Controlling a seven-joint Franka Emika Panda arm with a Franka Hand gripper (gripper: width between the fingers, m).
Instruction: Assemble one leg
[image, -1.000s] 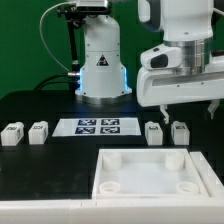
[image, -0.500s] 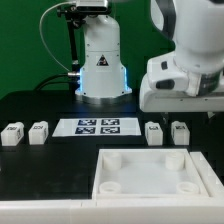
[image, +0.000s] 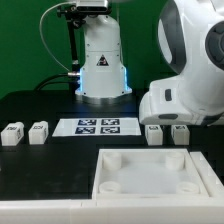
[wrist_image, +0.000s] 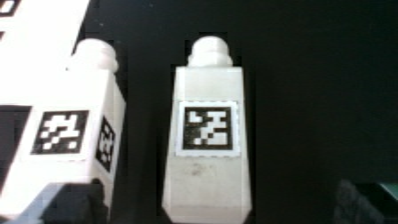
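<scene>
Four small white legs with tags lie on the black table. Two are at the exterior view's left (image: 12, 134) (image: 38, 131). Two are at its right (image: 155, 133) (image: 180, 132), partly covered by the arm's white wrist (image: 185, 92), which hangs low over them. In the wrist view one leg (wrist_image: 210, 130) lies lengthwise between the dark fingers (wrist_image: 370, 200), and a second leg (wrist_image: 80, 115) lies beside it. My gripper (wrist_image: 214, 205) is open, straddling the centred leg without touching it. The exterior view hides the fingers.
The large white tray-like piece (image: 150, 158) with round corner sockets lies at the front. The marker board (image: 97, 126) lies between the two pairs of legs. The robot base (image: 100, 65) stands at the back.
The arm has come down over the right pair of legs. Its wrist now fills the exterior view's upper right and hides the fingers that showed a second ago.
</scene>
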